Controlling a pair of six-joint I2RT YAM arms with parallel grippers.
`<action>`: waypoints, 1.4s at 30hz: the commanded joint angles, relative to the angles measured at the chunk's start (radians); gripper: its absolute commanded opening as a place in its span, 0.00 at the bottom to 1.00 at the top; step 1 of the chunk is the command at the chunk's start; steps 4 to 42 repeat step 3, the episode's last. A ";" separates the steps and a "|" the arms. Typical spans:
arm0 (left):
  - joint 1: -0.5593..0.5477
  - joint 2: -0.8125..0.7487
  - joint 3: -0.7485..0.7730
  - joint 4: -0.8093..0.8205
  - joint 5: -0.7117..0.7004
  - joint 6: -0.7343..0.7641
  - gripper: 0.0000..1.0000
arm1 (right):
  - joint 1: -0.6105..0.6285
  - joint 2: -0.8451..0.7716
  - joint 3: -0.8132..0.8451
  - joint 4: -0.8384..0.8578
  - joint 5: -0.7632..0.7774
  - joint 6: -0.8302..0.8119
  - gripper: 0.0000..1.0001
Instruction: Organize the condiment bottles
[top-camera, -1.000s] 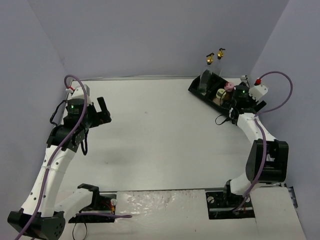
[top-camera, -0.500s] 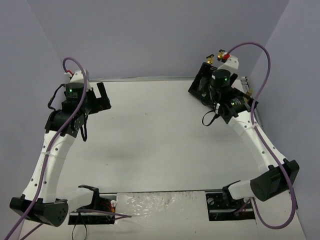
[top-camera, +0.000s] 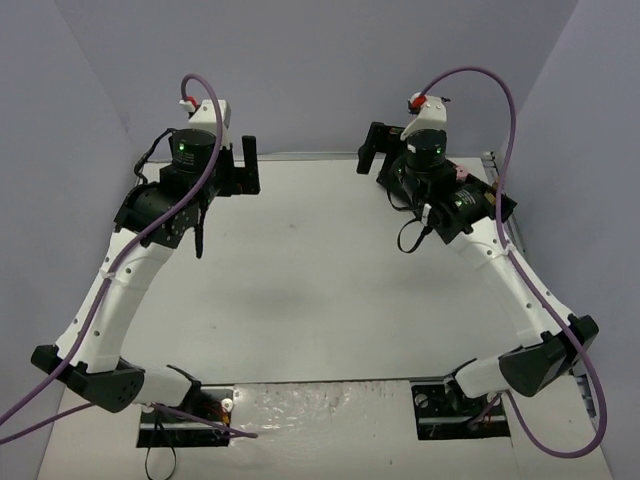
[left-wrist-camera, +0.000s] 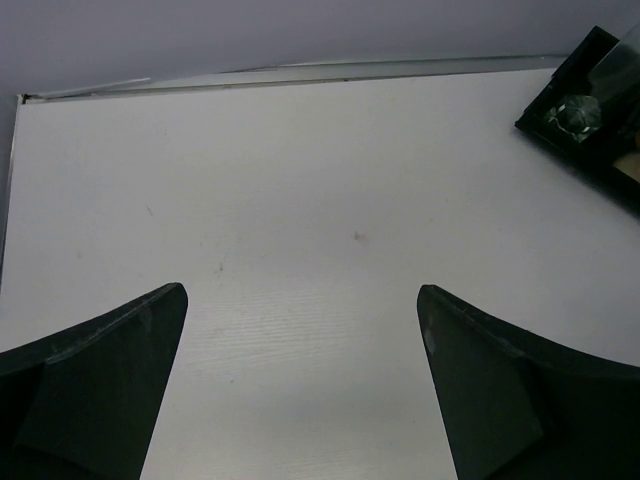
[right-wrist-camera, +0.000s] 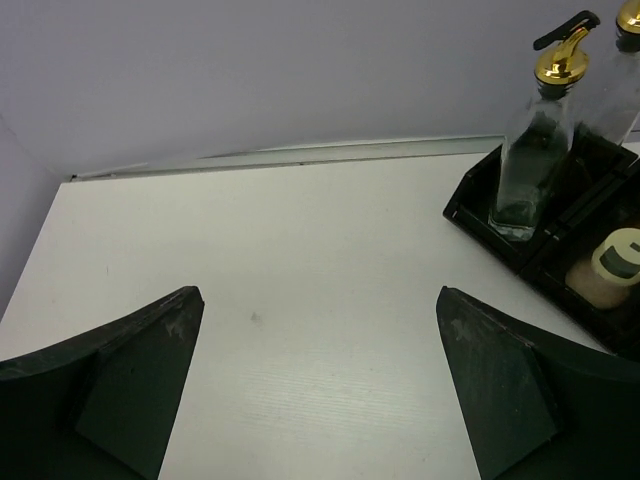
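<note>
In the right wrist view a clear glass condiment bottle (right-wrist-camera: 528, 160) with a gold-black pour spout stands upright in the black tray (right-wrist-camera: 468, 208). A second spouted bottle (right-wrist-camera: 622, 75) behind it is cut off by the frame edge, and a cream-capped bottle (right-wrist-camera: 617, 262) sits in a nearer compartment. My right gripper (right-wrist-camera: 318, 296) is open over bare table, left of the tray. My left gripper (left-wrist-camera: 300, 292) is open too, nothing between its fingers; the tray corner (left-wrist-camera: 600, 150) with a glass bottle (left-wrist-camera: 575, 115) shows at its far right. The right arm hides the other bottles.
In the top view the left gripper (top-camera: 240, 165) and right gripper (top-camera: 375, 158) hang near the back wall, facing each other across the white table (top-camera: 300, 270). Purple-grey walls close the back and sides. Mounting plates and cables lie at the near edge.
Both arms have risen and swung toward the middle of the back. The right gripper moved from the tray's right side across it to its left. Both grippers stayed open.
</note>
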 joint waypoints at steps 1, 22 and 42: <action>-0.003 -0.027 0.007 0.016 -0.055 0.028 0.97 | 0.029 -0.054 0.002 0.041 0.061 -0.041 1.00; -0.003 -0.032 0.001 0.016 -0.055 0.026 0.97 | 0.030 -0.049 0.002 0.041 0.049 -0.040 1.00; -0.003 -0.032 0.001 0.016 -0.055 0.026 0.97 | 0.030 -0.049 0.002 0.041 0.049 -0.040 1.00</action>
